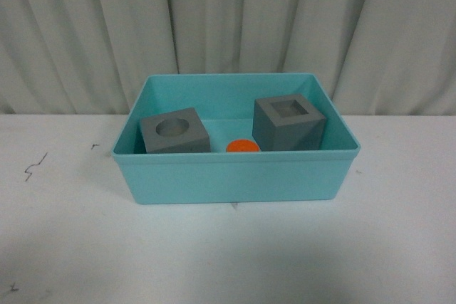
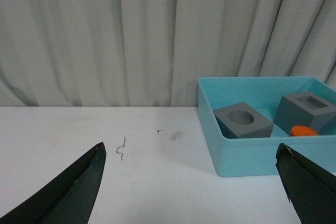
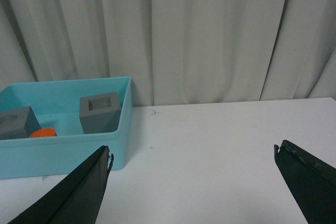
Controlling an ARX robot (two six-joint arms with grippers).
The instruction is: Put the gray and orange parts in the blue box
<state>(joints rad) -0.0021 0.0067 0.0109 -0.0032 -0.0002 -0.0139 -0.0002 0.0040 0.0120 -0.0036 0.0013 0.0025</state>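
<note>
Final step, judged from the layout: all three parts already inside the blue box (image 1: pixel 235 176), nothing left on the table to collect. Gray cube with round recess (image 1: pixel 174 132) at the box's left side, gray cube with square recess (image 1: pixel 289 122) at the right and a little farther back, orange cylinder (image 1: pixel 241 147) low between them, only its top showing above the near wall, digits not visible. Neither arm in the front view. Left gripper (image 2: pixel 191 182) spread wide and empty, seen only from its own wrist camera, dark fingertips apart over bare table to the left of the box. Right gripper (image 3: pixel 191 182) likewise spread wide and empty, to the right of the box, well clear of its wall. Next move, as a judgement: none on the parts themselves; at most a check that nothing sits outside, arms kept clear. White table (image 1: pixel 71 247), matte, with a few small dark scuffs (image 1: pixel 33 166) toward the left. Pale pleated curtain (image 1: pixel 228 19) across the whole background, close behind the box.
</note>
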